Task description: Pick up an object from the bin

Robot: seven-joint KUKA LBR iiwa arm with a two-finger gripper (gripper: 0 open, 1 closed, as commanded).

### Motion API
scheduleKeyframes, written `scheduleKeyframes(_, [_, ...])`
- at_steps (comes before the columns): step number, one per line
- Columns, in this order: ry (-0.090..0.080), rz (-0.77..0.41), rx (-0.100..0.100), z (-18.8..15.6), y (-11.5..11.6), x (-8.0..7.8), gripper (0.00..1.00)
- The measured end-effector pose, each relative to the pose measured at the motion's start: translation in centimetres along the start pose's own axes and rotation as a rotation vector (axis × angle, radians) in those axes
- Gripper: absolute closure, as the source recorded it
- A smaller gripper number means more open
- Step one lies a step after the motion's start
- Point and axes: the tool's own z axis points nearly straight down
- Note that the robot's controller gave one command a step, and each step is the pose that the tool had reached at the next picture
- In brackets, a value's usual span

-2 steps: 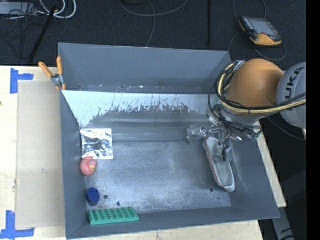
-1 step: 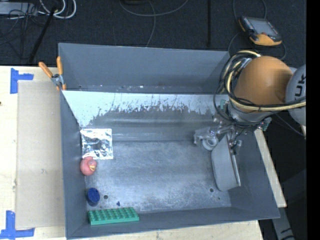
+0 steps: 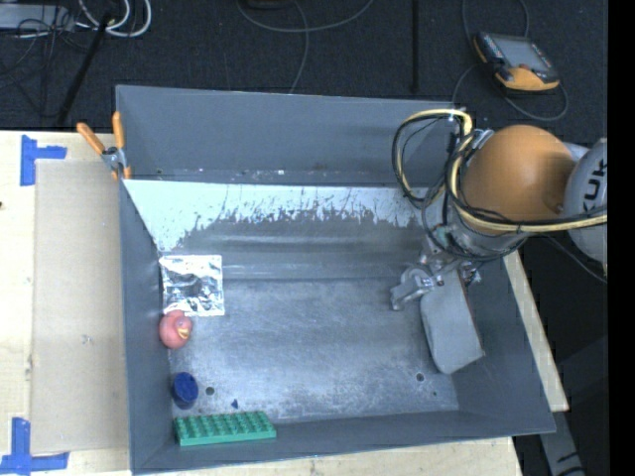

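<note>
Plainly the hand (image 3: 429,288) is hanging low in the grey metal bin (image 3: 298,157), close to the wall on the arm's side. Whether it is released or clenched I cannot tell, because the orange wrist cover (image 3: 516,172) and the looped cables (image 3: 422,152) are crowding over it. A grey slab-shaped piece (image 3: 451,333) is lying just beside and below the hand, and whether the two are touching I cannot tell either. That piece is looking like the likeliest pick, and the riskiest one. It is broad and flat, so the hand may be skating off it or shoving it into the wall, and the cables could be scraping the rim. It is also blending into the floor, so its edges and thickness are hard to make out. Far across the bin from the hand are lying a silvery patterned packet (image 3: 191,286), a pink round toy (image 3: 176,330), a small blue cap (image 3: 185,390) and a green studded plate (image 3: 225,427), all well out of reach
</note>
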Motion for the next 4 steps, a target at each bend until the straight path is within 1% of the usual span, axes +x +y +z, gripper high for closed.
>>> scheduleKeyframes(1, [-0.005, 0.008, 0.000, -0.1, -0.1, -0.2, 0.00])
scheduleKeyframes(2, [-0.006, 0.013, 0.004, -0.5, -0.3, -0.2, 1.00])
scheduleKeyframes(3, [0.003, 0.016, -0.006, -0.8, -0.4, -0.6, 1.00])
scheduleKeyframes(4, [0.009, 0.017, -0.005, -4.3, -0.5, -0.8, 1.00])
